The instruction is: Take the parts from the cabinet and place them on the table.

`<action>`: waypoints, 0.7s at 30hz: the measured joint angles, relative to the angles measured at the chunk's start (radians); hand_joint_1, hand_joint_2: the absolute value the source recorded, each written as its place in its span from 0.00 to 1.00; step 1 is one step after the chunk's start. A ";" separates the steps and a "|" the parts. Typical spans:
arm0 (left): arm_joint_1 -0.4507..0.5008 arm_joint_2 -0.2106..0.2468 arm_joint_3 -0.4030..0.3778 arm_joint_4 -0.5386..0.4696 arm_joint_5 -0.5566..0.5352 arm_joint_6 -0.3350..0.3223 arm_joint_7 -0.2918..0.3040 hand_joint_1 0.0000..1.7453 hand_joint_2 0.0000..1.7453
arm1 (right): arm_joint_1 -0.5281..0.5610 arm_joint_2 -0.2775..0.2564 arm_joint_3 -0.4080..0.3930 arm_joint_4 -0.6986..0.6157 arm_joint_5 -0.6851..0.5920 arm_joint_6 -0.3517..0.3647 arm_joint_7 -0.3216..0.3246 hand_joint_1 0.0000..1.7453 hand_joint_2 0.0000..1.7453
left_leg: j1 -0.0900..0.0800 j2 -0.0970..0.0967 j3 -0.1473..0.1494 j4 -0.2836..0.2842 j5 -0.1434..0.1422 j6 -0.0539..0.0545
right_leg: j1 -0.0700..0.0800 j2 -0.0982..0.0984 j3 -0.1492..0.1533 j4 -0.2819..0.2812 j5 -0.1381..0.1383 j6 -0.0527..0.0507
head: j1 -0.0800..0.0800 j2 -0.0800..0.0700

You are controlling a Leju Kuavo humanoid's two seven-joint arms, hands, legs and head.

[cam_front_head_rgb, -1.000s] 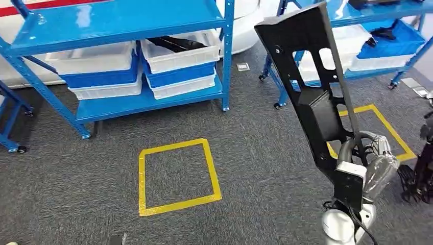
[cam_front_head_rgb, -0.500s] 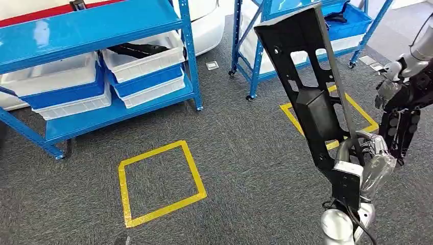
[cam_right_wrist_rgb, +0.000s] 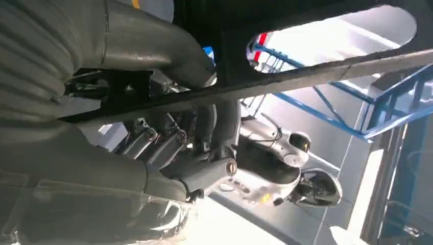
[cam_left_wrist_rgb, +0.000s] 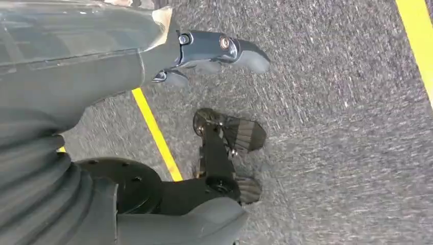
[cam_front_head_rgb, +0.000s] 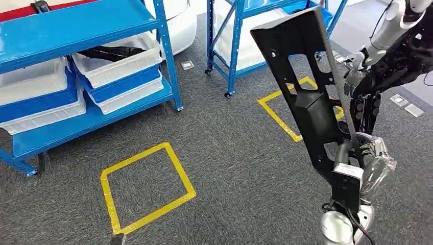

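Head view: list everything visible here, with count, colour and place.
black part: one, black, long with cut-outs, held upright at right
shelving racks: two, blue, along the far side
bins: several, white and blue, stacked on the left rack
tape squares: two, yellow, on the grey carpet
second robot: one, silver and black, far right
right hand: grips the black part's lower end
left hand: hangs over the carpet

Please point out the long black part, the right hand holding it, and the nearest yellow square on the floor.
long black part (cam_front_head_rgb: pixel 311 109), head view, its boxy middle.
right hand (cam_front_head_rgb: pixel 368 162), head view, middle of the hand.
yellow square (cam_front_head_rgb: pixel 178 170), head view, right tape edge.
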State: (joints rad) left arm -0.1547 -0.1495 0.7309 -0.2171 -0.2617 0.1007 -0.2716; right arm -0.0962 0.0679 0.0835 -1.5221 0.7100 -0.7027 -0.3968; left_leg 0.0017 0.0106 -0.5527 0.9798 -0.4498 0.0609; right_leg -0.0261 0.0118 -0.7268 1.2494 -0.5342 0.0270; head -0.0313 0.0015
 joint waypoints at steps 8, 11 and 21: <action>0.007 0.002 0.000 0.000 -0.010 -0.007 0.003 0.00 1.00 | 0.014 -0.005 -0.002 0.000 -0.009 0.012 0.025 1.00 1.00 | -0.017 0.076 -0.005 0.010 0.001 -0.012 | 0.015 -0.088 0.180 -0.266 0.075 0.009 | 0.004 0.000; 0.011 0.002 0.000 0.000 -0.006 -0.009 0.002 0.00 1.00 | 0.019 -0.005 -0.005 0.000 -0.021 0.037 0.030 1.00 1.00 | -0.009 0.099 -0.003 0.007 0.004 -0.029 | 0.020 -0.057 0.163 -0.263 0.081 -0.006 | 0.003 0.000; 0.035 0.005 0.000 0.001 -0.001 -0.012 -0.008 0.00 1.00 | 0.034 0.010 -0.016 0.020 -0.044 0.084 0.032 1.00 1.00 | 0.009 -0.031 -0.013 0.091 -0.038 -0.048 | 0.005 0.044 0.155 -0.266 0.107 -0.022 | -0.009 0.000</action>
State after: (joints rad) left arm -0.1200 -0.1446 0.7309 -0.2163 -0.2625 0.0889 -0.2796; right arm -0.0617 0.0778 0.0679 -1.5019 0.6660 -0.6188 -0.3647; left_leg 0.0106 -0.0208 -0.5653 1.0710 -0.4876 0.0133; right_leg -0.0208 0.0561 -0.5713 0.9833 -0.4269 0.0053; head -0.0404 0.0015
